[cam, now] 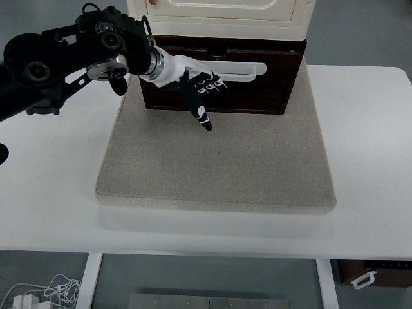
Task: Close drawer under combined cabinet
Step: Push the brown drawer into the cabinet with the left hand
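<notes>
We cannot see the top of the cabinet (222, 16) above the left hand (193, 80); the picture's edge cuts it off. The hand covers part of the drawer (257, 90) front behind it. We cannot tell if its fingers (201, 114) touch the drawer.

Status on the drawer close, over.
Left hand open, fingers flat against the drawer front by its white handle. Drawer looks nearly flush under the cabinet. Right hand out of view. Grey mat bare, nothing blocking.
</notes>
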Robot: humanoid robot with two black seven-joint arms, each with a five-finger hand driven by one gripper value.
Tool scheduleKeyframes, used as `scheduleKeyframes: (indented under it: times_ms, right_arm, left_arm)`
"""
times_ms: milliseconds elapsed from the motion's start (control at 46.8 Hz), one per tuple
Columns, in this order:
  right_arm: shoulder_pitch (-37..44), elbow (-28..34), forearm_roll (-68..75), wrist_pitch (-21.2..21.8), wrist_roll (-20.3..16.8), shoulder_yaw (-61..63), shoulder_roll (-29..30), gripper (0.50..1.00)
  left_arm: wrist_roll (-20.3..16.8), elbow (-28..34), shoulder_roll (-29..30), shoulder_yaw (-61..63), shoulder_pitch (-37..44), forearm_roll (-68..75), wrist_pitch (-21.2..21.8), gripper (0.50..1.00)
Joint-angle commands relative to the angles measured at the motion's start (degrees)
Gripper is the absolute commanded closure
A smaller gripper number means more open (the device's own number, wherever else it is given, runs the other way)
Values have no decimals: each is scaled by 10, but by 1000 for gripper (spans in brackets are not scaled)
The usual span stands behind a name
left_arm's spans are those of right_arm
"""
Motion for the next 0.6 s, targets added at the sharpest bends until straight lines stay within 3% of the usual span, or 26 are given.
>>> scheduleKeyframes:
  times_ms: [0,576]
  right_arm:
    - [0,0,0,0,0,0,0,548]
    - [0,0,0,0,0,0,0,548]
  left_arm:
    - [0,0,0,0,0,1,5,500]
    - [-4,19,-2,-3,0,7,32,500]
